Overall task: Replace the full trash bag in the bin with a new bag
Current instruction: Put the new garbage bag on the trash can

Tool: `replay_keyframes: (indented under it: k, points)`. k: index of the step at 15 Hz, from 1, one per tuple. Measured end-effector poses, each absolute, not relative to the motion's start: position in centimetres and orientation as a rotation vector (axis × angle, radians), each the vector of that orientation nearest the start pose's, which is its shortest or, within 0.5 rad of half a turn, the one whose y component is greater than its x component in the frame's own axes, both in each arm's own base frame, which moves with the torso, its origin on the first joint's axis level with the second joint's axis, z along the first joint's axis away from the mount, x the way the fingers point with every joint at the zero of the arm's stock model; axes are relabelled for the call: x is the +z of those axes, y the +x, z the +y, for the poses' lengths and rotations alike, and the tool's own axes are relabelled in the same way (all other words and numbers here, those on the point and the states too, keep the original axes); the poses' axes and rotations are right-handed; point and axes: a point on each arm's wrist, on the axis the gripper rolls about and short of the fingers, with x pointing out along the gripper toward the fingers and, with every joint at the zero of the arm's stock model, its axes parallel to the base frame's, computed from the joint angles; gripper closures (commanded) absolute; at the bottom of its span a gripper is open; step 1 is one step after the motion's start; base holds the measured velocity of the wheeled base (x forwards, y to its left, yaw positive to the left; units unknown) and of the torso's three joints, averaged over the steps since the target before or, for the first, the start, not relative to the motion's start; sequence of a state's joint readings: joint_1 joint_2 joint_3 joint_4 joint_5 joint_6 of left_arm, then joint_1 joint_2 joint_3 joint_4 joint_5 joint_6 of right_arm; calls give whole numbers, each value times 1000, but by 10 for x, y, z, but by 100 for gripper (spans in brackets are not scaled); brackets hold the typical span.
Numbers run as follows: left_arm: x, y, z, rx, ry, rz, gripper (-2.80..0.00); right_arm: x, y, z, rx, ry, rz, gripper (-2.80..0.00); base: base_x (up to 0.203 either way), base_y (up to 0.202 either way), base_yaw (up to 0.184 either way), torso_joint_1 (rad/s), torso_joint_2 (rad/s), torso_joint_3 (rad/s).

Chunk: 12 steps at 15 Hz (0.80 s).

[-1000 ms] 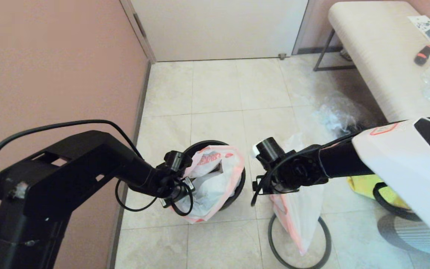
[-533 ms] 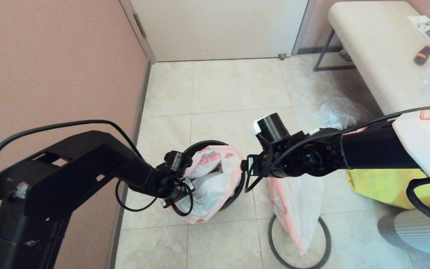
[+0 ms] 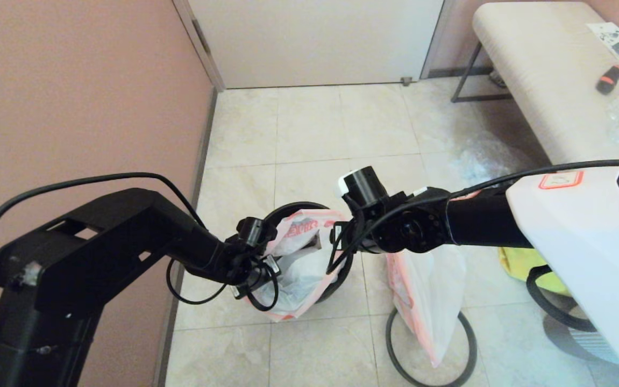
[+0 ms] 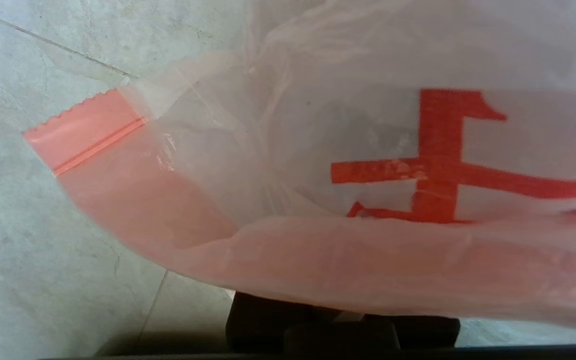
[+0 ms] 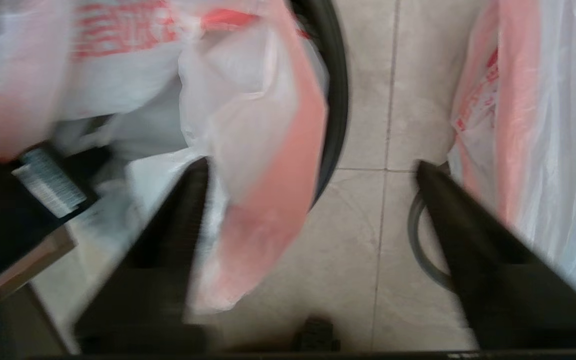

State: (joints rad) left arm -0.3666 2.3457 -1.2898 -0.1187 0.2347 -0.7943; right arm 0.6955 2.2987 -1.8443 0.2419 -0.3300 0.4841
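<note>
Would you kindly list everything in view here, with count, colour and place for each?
bin: one, black, round, on the floor tiles between the two arms.
bag in the bin: one, white and pink with red print, draped over the bin's edge.
second bag: one, white and pink, on the floor beside the bin.
hoop: one, dark grey, flat on the floor under the second bag.
yellow bag: one, behind the right arm.
bench: one, cream, far right, with small items on it.
door: one, white, at the far wall.
left gripper: one, black, shut on the bag in the bin.
right gripper: one, black, open over the bin's edge.
</note>
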Motion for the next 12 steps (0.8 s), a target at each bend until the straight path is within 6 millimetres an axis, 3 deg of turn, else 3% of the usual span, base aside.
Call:
replay_keyframes:
  k: [4, 12]
  points:
    - [17, 396, -146, 235, -462, 878, 0, 136, 364, 297, 174, 99, 722, 0, 0, 0, 0, 0, 0, 0]
    - [17, 396, -146, 234, -463, 877, 0, 125, 357, 293, 147, 102, 776, 0, 0, 0, 0, 0, 0, 0]
